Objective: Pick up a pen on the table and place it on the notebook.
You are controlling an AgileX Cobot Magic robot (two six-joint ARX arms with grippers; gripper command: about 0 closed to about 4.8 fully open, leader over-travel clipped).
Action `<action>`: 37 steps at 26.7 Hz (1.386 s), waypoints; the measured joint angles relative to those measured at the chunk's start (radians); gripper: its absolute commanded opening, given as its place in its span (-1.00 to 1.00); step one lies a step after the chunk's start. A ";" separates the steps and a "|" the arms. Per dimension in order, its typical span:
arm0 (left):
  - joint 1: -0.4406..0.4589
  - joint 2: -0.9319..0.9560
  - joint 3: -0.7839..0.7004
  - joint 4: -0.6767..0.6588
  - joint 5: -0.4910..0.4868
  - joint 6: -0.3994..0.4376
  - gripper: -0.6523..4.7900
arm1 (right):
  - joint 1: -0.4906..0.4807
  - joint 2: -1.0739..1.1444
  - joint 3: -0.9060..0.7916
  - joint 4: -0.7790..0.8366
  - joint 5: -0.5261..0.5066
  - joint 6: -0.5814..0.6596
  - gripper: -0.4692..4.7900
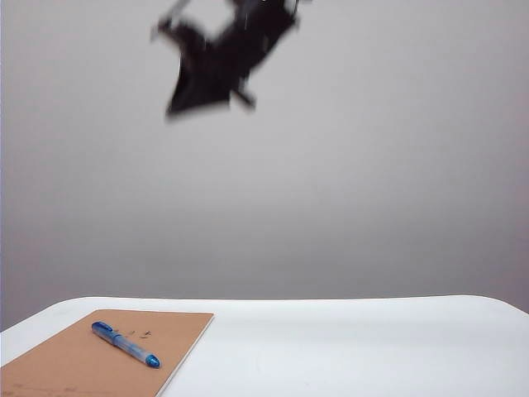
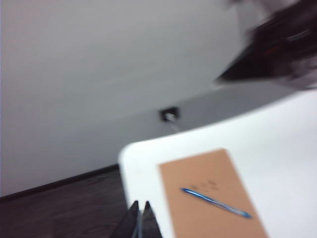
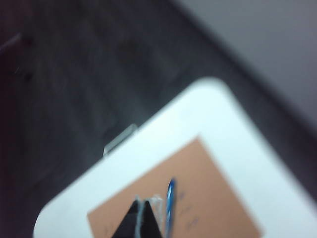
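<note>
The blue pen lies slantwise on the tan notebook, which sits at the near left corner of the white table. In the left wrist view the pen rests on the notebook. My left gripper is shut and empty, raised beyond the table's edge. In the right wrist view my right gripper is shut with nothing in it, above the notebook, and the pen lies just beside its tips, apart from them. Both wrist views are blurred.
A blurred black arm hangs high above the table in the exterior view; it is my right arm. Dark floor lies past the table's rounded corner. A grey wall stands behind.
</note>
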 measured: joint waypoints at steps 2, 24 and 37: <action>0.061 -0.020 -0.022 0.023 0.006 -0.008 -0.77 | 0.003 -0.085 0.000 -0.005 0.071 -0.029 -0.83; 0.062 -0.243 -0.145 0.148 0.194 -0.200 -0.78 | -0.315 -1.104 -0.365 -0.183 0.554 -0.223 -0.83; 0.063 -0.404 -0.389 0.316 0.200 -0.224 -0.78 | -0.359 -1.765 -1.550 0.428 0.548 -0.094 -0.83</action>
